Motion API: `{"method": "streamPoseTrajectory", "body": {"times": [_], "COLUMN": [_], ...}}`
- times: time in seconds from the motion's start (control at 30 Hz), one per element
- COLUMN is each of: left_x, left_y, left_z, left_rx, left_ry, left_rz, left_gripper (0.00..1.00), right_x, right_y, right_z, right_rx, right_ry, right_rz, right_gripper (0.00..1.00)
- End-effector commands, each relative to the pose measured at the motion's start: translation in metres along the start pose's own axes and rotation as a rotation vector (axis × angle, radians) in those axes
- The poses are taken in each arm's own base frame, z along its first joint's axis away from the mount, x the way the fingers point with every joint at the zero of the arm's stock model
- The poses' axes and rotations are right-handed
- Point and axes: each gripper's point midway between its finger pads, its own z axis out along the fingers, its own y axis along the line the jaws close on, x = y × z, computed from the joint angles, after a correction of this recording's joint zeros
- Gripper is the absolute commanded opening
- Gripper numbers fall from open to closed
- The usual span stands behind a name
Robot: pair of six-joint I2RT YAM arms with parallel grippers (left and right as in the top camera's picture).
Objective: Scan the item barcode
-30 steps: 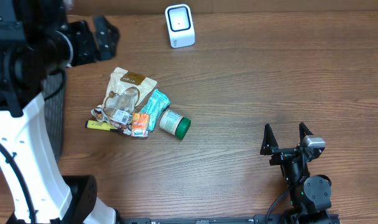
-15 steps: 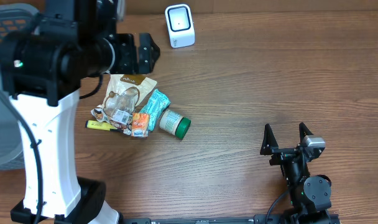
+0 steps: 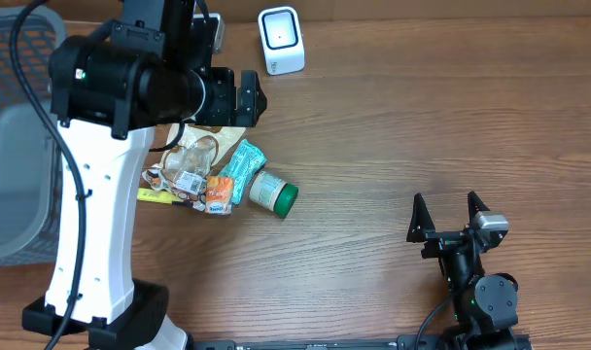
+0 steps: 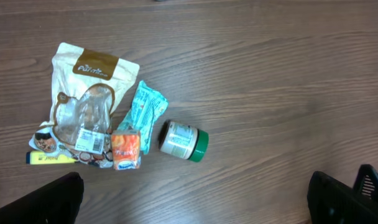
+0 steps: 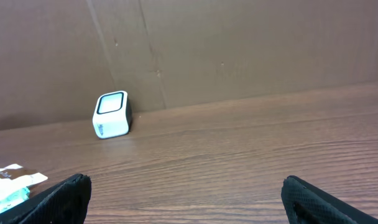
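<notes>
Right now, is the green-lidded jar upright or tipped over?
Tipped over: the green-lidded jar lies on its side, white body showing from above, lid pointing sideways.

A small white scanner [image 5: 112, 114] with a dark-framed face stands on the wooden table [image 5: 239, 155], close against a brown cardboard wall [image 5: 239, 43]. The right gripper [image 5: 188, 200] frames the foreground, its dark fingers [image 5: 58, 199] spread wide at the lower corners. At the far left edge, part of a tan pouch [image 5: 9, 169] and a teal packet [image 5: 9, 190] peek in.
</notes>
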Motion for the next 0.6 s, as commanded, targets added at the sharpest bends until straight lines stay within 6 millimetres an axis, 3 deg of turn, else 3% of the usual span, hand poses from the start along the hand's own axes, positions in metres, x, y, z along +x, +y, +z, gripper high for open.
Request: {"method": "streamPoseTrajectory", "body": {"times": [0.0,0.33,0.57], "left_x": [0.005,0.017,0.021], "left_y": [0.002,0.009,0.011], "left_z": [0.009,0.041,0.051], "left_rx": [-0.007,-0.026,-0.027], "left_ry": [0.029,0.113,0.134], "left_rz": [0.014,0.001,-0.003], "left_gripper": [1.0,1.0,1.0], "right_x": [0.003,0.003,0.003], "right_y": [-0.003,-0.003,-0.003], "right_z": [0.0,0.0,0.0], "right_rx": [0.015,0.015,0.015], "right_ry": [0.0,0.0,0.0], "right_rz": [0.004,0.005,0.005], "right_gripper": [1.0,1.0,1.0]}}
